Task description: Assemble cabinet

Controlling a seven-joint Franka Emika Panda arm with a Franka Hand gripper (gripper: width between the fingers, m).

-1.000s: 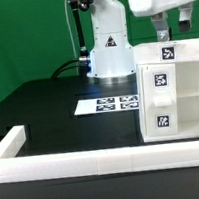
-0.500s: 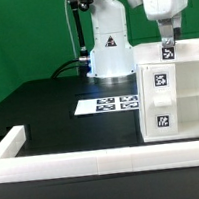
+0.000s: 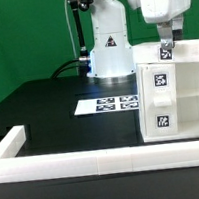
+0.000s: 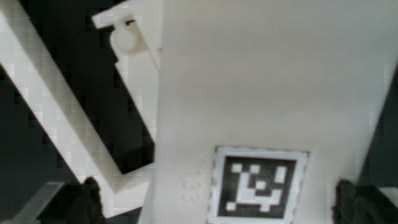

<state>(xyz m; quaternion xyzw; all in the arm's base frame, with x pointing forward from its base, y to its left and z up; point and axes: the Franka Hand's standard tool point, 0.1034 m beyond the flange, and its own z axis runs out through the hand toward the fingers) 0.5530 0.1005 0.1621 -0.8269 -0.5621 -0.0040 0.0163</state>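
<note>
The cabinet [image 3: 188,97] is a white box with black-and-white tags, standing upright at the exterior view's right on the black table. My gripper [image 3: 164,37] hangs right over its top edge, just above the top tag [image 3: 167,51]. In the wrist view the cabinet's white top panel [image 4: 249,90] and its tag [image 4: 260,184] fill the picture. The gripper [image 4: 222,205] is open. Its dark fingertips [image 4: 80,200] stand on either side of the panel, and a gap shows on at least one side. Nothing is gripped.
The marker board [image 3: 110,104] lies flat on the table beside the cabinet, toward the exterior view's left. A long low white rail [image 3: 95,163] runs along the front edge with a short arm at the left end [image 3: 9,145]. The arm's white base [image 3: 109,46] stands behind.
The gripper has come down and shifted slightly toward the exterior view's left, ending just over the cabinet's top tag. It stayed open. The cabinet's top panel has turned slightly; the rest of the cabinet has not moved.
</note>
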